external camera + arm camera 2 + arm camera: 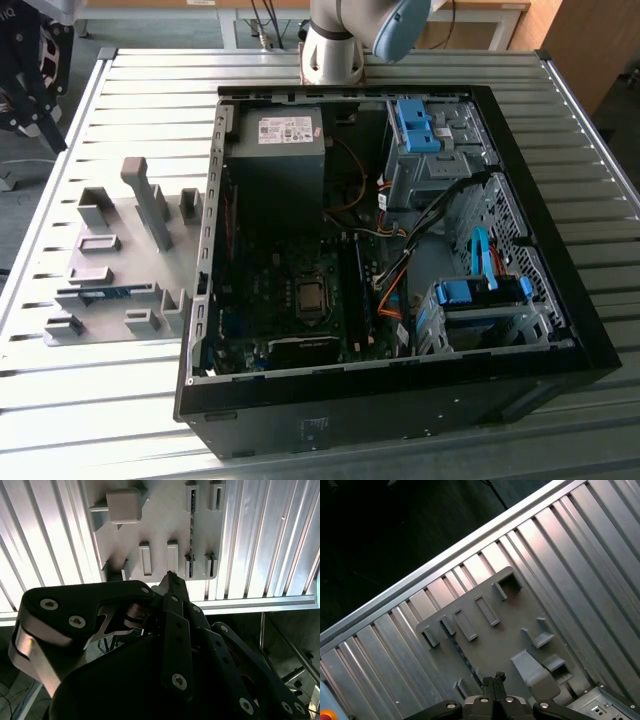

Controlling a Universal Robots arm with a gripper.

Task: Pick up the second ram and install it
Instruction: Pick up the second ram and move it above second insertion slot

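The ram (105, 292) stands on edge in a slot of the grey rack (125, 262), which lies on the ribbed table (80, 400) beside the open case (400, 400). In the first wrist view the gripper (494, 679) hangs over the rack, fingers pressed together, holding nothing.

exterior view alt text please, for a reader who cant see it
An open black computer case lies on a ribbed metal table, with its motherboard, power supply and blue drive-bay clips exposed. To the exterior view's left of it, a grey holder tray carries the second ram, a thin blue stick. The robot arm's base stands past the case.
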